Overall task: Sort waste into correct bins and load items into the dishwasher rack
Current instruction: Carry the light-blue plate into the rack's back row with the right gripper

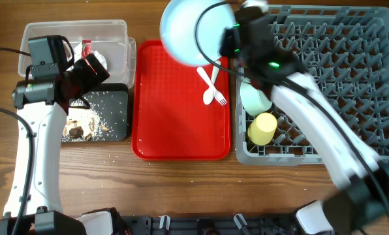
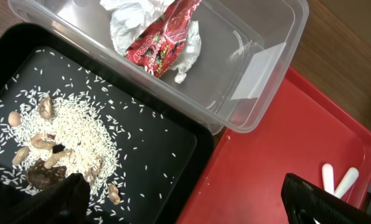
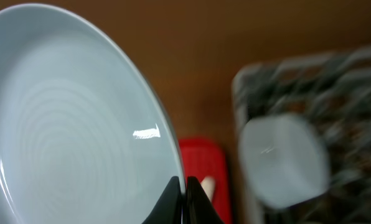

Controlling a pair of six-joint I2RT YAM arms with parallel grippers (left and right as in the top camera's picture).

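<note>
My right gripper [image 3: 183, 186] is shut on the rim of the pale blue plate [image 1: 191, 29], which also shows in the right wrist view [image 3: 67, 118]; it holds the plate in the air over the red tray's far edge. The grey dishwasher rack [image 1: 351, 39] holds a pale blue bowl [image 1: 254, 96] and the yellow cup [image 1: 262, 128]. The white fork and spoon [image 1: 212, 86] lie on the red tray. My left gripper [image 2: 185, 202] is open and empty above the black tray [image 2: 154, 143] with rice and brown scraps [image 2: 55, 146]. Crumpled paper with the red wrapper [image 2: 157, 34] lies in the clear tub [image 2: 260, 68].
The flat red tray [image 1: 175, 124] lies between the bins and the rack. A few rice grains lie on the wooden table in front of the black tray [image 1: 109, 155]. My right arm [image 1: 312, 111] reaches across the rack's left part.
</note>
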